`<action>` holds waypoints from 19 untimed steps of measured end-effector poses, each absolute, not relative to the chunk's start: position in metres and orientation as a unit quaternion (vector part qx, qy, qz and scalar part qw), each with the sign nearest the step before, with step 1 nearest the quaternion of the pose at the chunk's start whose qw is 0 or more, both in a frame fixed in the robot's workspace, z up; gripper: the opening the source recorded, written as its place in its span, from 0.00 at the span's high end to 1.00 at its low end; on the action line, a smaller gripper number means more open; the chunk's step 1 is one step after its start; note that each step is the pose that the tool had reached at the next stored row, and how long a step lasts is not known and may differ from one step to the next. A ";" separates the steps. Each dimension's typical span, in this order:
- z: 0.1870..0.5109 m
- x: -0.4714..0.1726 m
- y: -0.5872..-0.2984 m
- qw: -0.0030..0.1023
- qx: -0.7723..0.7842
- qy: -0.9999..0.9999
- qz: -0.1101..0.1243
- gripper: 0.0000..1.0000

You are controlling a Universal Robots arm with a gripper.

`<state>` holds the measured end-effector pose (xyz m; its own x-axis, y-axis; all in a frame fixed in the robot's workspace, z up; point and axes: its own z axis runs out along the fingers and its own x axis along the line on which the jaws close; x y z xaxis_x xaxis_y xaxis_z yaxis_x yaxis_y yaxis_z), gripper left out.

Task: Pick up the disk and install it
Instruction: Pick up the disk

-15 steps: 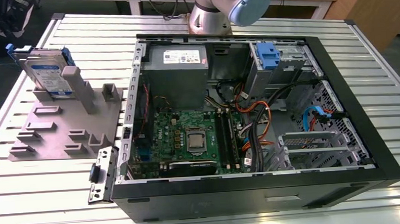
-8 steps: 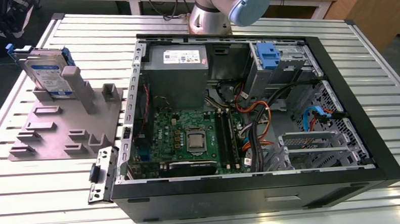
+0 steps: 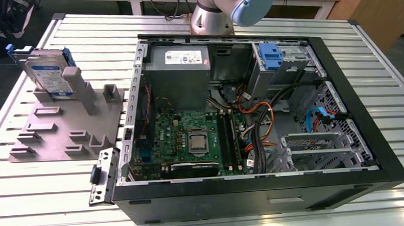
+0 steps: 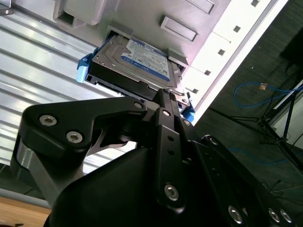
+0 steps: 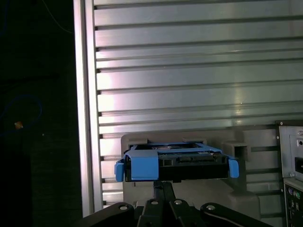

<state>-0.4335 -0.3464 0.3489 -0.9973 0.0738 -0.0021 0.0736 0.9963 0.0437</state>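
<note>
The disk [image 3: 48, 73] stands on its edge in a slot of a grey fixture [image 3: 59, 130], towards the exterior view's left, with its blue rails poking out past the slot's posts. Nothing crowds it from above, and bare slats of the surface [image 3: 42, 201] run out to the near edge. The fixture sits just beside the open computer case [image 3: 336, 61], whose side panel is off. A drive cage with a blue latch [image 3: 271, 56] sits at the case's far corner, and cables lie loosely near it. The arm [image 3: 233, 7] rises behind the case. In both wrist views the hand [image 4: 166, 92] [image 5: 162, 184] has its fingers drawn together on nothing and is aimed at the disk's end
</note>
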 end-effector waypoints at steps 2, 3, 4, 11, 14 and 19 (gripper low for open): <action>0.349 -0.434 -0.346 0.002 0.033 0.999 0.022 0.89; 0.349 -0.434 -0.346 0.002 0.031 0.999 0.022 0.89; 0.349 -0.434 -0.346 0.002 0.028 0.999 0.022 0.89; 0.349 -0.434 -0.346 0.001 0.001 1.000 0.022 0.89; 0.349 -0.434 -0.346 0.001 -0.008 1.000 0.022 0.89; 0.349 -0.434 -0.346 0.001 -0.019 1.000 0.022 0.89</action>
<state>-0.4335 -0.3464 0.3489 -0.9992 -0.0389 -0.0021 -0.0389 0.9983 0.0437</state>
